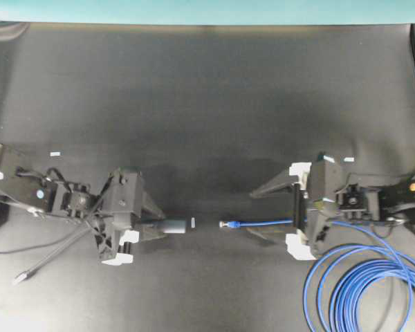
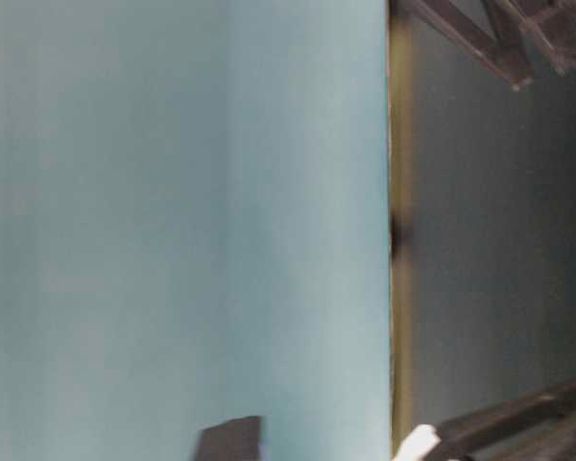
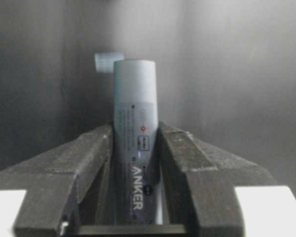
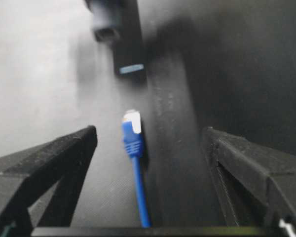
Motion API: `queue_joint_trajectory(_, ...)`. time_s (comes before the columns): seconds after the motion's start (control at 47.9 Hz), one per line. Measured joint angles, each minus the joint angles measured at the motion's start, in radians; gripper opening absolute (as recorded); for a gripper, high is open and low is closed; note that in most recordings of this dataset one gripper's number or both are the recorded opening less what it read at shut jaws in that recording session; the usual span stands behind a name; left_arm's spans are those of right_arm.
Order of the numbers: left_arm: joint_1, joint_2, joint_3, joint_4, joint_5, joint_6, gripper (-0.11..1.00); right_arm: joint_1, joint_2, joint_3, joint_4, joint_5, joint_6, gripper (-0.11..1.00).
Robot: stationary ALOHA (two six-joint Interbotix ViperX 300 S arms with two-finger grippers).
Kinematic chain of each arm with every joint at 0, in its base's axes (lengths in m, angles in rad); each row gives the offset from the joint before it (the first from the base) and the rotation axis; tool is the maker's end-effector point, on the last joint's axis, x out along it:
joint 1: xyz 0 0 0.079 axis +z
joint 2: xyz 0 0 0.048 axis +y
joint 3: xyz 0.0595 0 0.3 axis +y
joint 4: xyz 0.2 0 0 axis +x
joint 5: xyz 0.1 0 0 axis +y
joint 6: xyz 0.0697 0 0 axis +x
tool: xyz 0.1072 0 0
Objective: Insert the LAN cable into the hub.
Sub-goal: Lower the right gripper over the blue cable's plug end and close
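My left gripper [image 1: 155, 227] is shut on the hub [image 1: 174, 225], a slim dark-grey bar pointing right. In the left wrist view the hub [image 3: 135, 98] stands out past the fingers [image 3: 180, 148]. The LAN cable's plug [image 1: 226, 224] lies on the mat a short gap from the hub's end. The blue cable [image 1: 263, 223] runs right between the jaws of my open right gripper [image 1: 251, 214]. In the right wrist view the plug [image 4: 132, 123] and cable [image 4: 139, 187] lie untouched between the wide-open jaws of this gripper [image 4: 150, 133]. The hub's end [image 4: 105, 27] shows blurred ahead.
The cable's coil [image 1: 366, 290] lies at the front right, under the right arm. A white tape mark [image 1: 193, 223] sits by the hub's end. The hub's thin grey cable ends in a silver plug [image 1: 21, 278] at the front left. The table-level view shows mostly a teal wall [image 2: 173, 230].
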Motion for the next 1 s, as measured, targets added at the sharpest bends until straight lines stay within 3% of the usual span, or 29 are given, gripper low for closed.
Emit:
queue_joint_trajectory(0.355,0.002,-0.04,-0.008,0.0,0.041,-0.003,0.28,0.012,0.147,-0.072,0.003,-0.034,0.002,0.81)
queue_joint_trajectory(0.71,0.003,-0.04,-0.009,0.0,0.046,-0.003,0.28,0.014,0.186,-0.095,0.005,-0.034,0.003,0.79)
queue_joint_trajectory(1.003,0.003,-0.04,-0.009,0.0,0.048,-0.005,0.28,0.023,0.202,-0.121,0.008,0.038,0.003,0.77)
